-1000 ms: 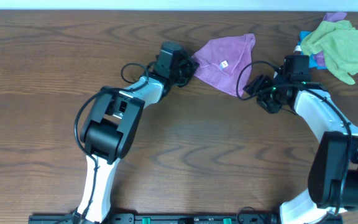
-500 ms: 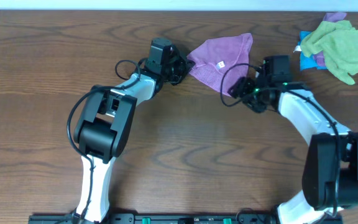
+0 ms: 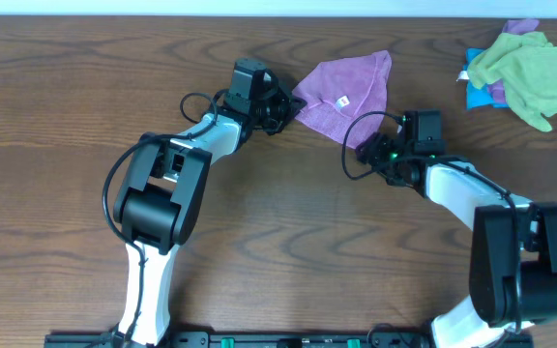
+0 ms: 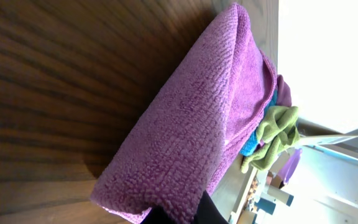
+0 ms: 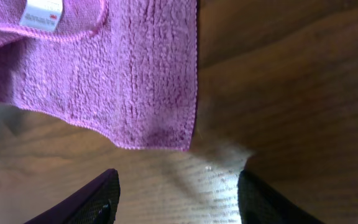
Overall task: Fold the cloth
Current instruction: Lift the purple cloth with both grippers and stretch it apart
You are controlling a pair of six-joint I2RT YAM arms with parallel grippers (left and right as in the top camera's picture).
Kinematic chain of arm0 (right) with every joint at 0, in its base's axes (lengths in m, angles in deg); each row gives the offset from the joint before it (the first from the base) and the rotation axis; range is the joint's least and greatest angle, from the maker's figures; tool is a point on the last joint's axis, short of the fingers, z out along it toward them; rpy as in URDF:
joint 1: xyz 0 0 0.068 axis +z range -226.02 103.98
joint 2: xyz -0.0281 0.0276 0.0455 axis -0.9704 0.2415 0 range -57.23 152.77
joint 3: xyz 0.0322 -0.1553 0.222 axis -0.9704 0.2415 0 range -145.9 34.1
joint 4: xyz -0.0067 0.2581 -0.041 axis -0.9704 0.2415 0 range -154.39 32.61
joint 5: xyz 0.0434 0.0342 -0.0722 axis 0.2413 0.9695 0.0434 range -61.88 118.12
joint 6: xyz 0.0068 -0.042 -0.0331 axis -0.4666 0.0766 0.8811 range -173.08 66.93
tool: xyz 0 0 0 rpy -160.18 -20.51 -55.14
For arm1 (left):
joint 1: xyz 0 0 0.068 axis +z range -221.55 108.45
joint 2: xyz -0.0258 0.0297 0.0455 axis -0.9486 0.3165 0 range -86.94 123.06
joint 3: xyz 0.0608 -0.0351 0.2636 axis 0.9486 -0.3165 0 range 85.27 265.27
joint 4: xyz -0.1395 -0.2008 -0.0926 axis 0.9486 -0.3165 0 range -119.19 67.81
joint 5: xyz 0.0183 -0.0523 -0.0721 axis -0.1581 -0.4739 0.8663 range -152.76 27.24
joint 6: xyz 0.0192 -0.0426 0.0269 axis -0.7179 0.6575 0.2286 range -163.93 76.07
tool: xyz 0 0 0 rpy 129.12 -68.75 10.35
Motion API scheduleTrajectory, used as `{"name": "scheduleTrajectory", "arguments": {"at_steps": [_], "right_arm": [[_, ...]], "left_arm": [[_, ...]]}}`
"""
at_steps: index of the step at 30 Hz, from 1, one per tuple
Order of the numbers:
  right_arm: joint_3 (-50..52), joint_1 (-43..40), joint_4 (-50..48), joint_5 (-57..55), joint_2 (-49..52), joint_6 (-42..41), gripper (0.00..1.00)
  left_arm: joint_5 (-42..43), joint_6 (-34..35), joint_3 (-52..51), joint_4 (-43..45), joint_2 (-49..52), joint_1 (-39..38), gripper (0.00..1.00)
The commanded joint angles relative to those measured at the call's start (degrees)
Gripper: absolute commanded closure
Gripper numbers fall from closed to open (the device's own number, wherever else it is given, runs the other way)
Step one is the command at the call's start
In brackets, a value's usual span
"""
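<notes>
**A:** Starting on the left. Seeing the left arm [image 3: 167, 184] rising from the near edge, doubling back at the elbow, then stretching up and right over the table [image 3: 66, 116]. Ending with the left gripper [image 3: 286, 104] right at the left corner of the cloth [image 3: 341, 87].

**B:** Yep, agreeing. Checking the left wrist view and catching only a dark bit of finger [image 4: 178, 214] at the bottom, but reading the jaws as pinching that bunched lilac edge. Also noticing a shadow under the roll there.

**A:** Moving to the middle: placing the cloth on the far side of the table, between the two grippers, crumpled into a rough triangle, white tag [image 3: 348, 100] facing up.

**B:** Then the right arm [image 3: 462, 184], curving up and left from its base, wrist low. Spotting the right gripper [image 3: 359, 153] just beside the cloth's lower corner, not touching. Seeing both fingers [image 5: 86, 199] spread wide in the right wrist view, gripping nothing.

**A:** Finishing far right: seeing a yellow-green cloth [image 3: 528, 60] heaped over a blue cloth [image 3: 473, 94], well apart from both grippers.
</notes>
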Motion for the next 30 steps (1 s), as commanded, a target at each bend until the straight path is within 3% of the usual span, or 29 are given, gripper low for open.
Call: {"name": "scheduleTrajectory", "arguments": {"at_steps": [1, 7, 12, 14, 17, 18, 30], "right_arm": [[0.81, 0.35, -1.57, -0.68, 2.43, -3.04, 0.38], [0.79, 0.35, -7.85, 3.02, 8.79, -7.10, 0.39], [0.79, 1.03, -8.55, 3.10, 10.56, -7.69, 0.51], [0.79, 1.25, -8.57, 2.84, 10.60, -7.69, 0.63], [0.79, 1.46, -8.57, 2.51, 10.60, -7.69, 0.94], [0.79, 1.44, -8.57, 2.51, 10.60, -7.69, 0.99], [0.76, 1.46, -6.38, 8.81, 8.00, -6.67, 0.99]], "left_arm": [[1.86, -1.44, 0.94, -0.04, -1.81, 0.48, 0.94], [2.51, -1.46, 0.94, -0.04, -1.81, 0.68, 0.94], [3.76, -1.46, 0.94, -0.04, -1.81, 1.75, 0.94], [4.02, -1.46, 0.94, -0.04, -1.81, 2.49, 0.94], [4.55, -1.46, 0.94, -0.07, -1.81, 3.76, 0.94], [4.85, -1.49, 0.94, -0.07, -1.81, 4.13, 0.94], [10.03, -4.87, 0.94, -7.02, -1.81, 8.96, 0.95]]}}
